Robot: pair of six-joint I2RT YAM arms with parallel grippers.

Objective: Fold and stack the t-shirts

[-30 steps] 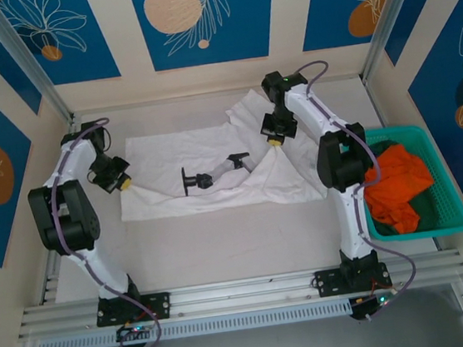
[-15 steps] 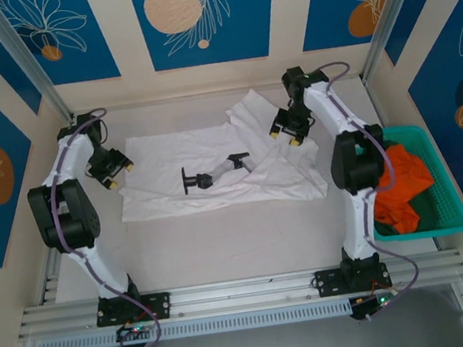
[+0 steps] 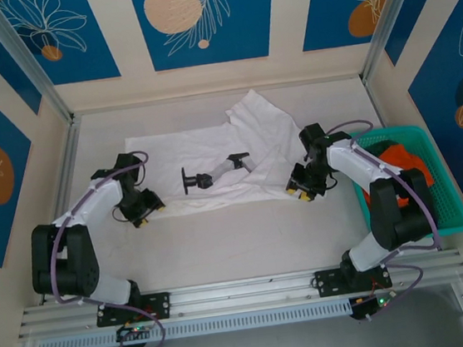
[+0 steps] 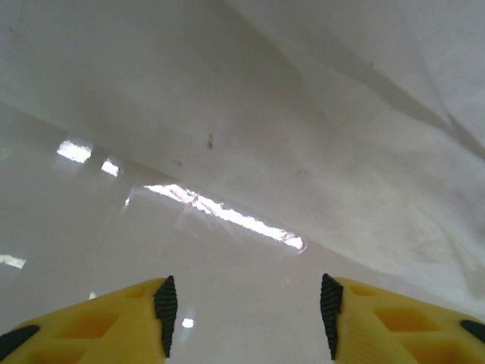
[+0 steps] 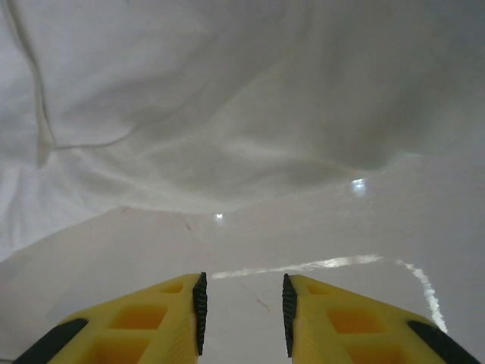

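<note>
Now both jaws nearer, parted, at near edge of white t-shirt [image 3: 163,158].

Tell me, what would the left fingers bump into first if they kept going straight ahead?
Probably the near edge of the white t-shirt, just past a bare strip of table; depth is hard to judge.

The pale table [image 3: 222,241] carries a white t-shirt [image 3: 163,156] spread flat from its centre toward 12 o'clock, with one part bunched near 1 o'clock. A teal basket [image 3: 451,194] sits at 3 o'clock.
</note>
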